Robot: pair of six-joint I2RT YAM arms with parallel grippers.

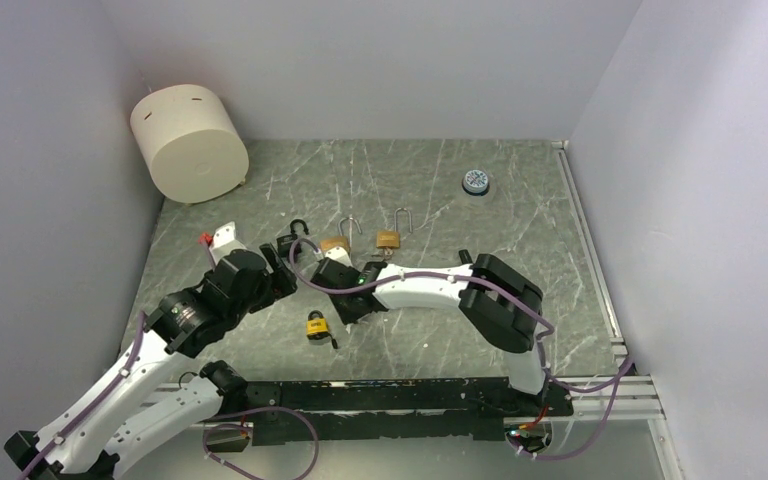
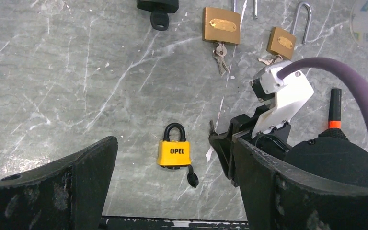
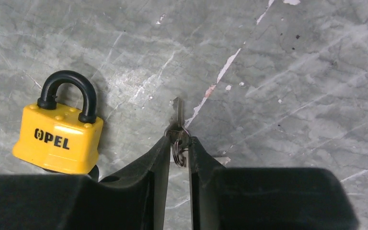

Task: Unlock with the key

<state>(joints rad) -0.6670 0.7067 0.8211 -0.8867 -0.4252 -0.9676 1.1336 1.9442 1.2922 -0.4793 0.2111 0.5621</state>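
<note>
The key sat clamped by its head in the clenched right pincer, blade pointing away from the fingers. It was near the yellow padlock but not touching it. The padlock lay flat on the worktop with its black shackle closed. The left pincer hung released above it. Two brass padlocks lay farther back.

It reads as a robotics lab test cell, not a home. Plain pale panels box in a scratched, marble-patterned surface. A left arm and a right arm are bolted to a metal rail at its near edge, trailing purple cables. Brass padlocks and a yellow padlock lie set out on it.
</note>
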